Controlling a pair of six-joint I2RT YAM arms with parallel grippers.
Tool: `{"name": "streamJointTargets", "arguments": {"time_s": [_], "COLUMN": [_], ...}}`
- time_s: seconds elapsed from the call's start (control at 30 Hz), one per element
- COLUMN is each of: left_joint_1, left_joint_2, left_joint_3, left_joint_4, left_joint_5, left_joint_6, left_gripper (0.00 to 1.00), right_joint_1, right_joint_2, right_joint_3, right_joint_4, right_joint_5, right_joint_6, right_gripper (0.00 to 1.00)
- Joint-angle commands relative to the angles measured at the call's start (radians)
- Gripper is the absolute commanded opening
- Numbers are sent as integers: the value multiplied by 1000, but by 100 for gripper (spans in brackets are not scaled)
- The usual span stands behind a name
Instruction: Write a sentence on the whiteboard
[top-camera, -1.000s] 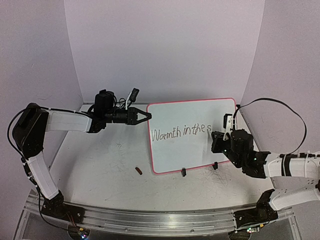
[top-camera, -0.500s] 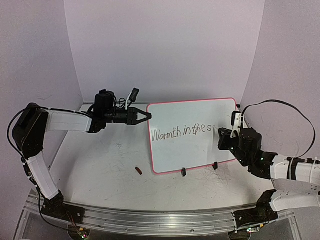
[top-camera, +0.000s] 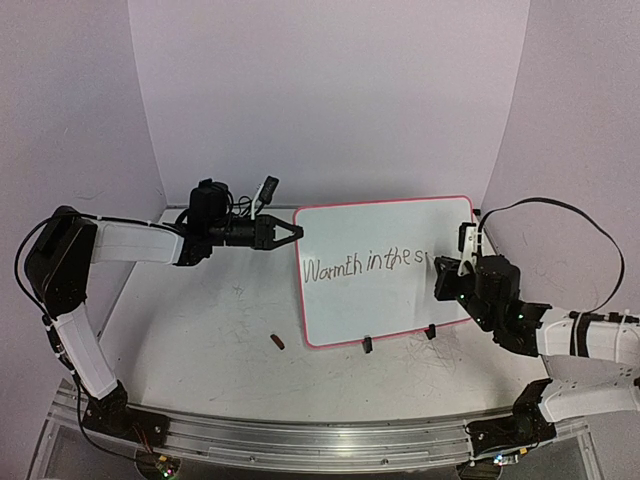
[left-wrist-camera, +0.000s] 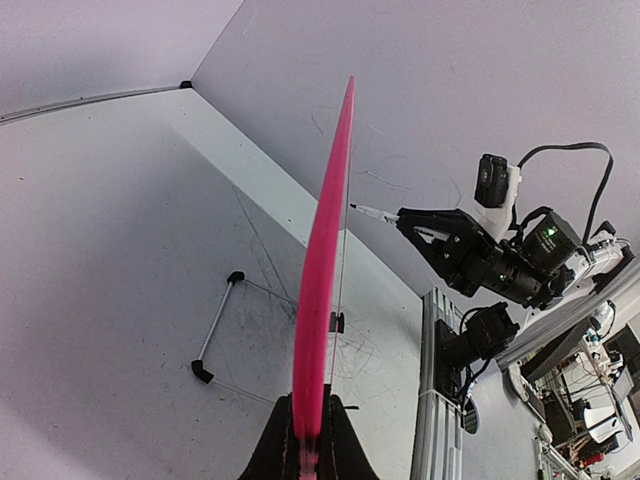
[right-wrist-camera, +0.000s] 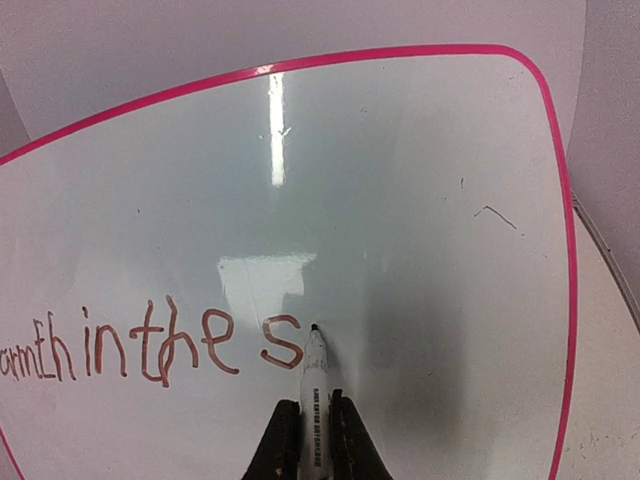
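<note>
The whiteboard stands upright on its two black clip feet toward the right of the counter, with "Warmth in the s" written in brown across its middle. The left claw is closed tight on the board's pink left edge, near the top corner. The right claw is clamped round a white marker, whose tip is at the board's face just right of the last "s"
</note>
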Motion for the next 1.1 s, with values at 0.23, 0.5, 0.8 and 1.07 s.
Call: {"name": "streamJointTargets", "arguments": {"time_s": [0.23,0.5,0.8,1.07], "left_joint_1": [-34,-34,-34,-34], "left_joint_2": [-1,0,-4,-3], "left_joint_3": [12,12,12,12], "left_joint_4": [-51,-50,-50,-51], "left_joint_5": [2,3,2,3], "left_joint_6": [32,32,32,32], "left_gripper": [0,0,0,0], "right_joint_1": [-4,-4,-3,-2], "right_joint_2": [29,45,37,13], "right_joint_3": [34,39,34,15], "right_joint_4": [66,72,19,-46], "right_joint_5": [6,10,8,-18], "right_joint_6": [-16,-18,-3,31], "right_gripper": [0,0,0,0]}}
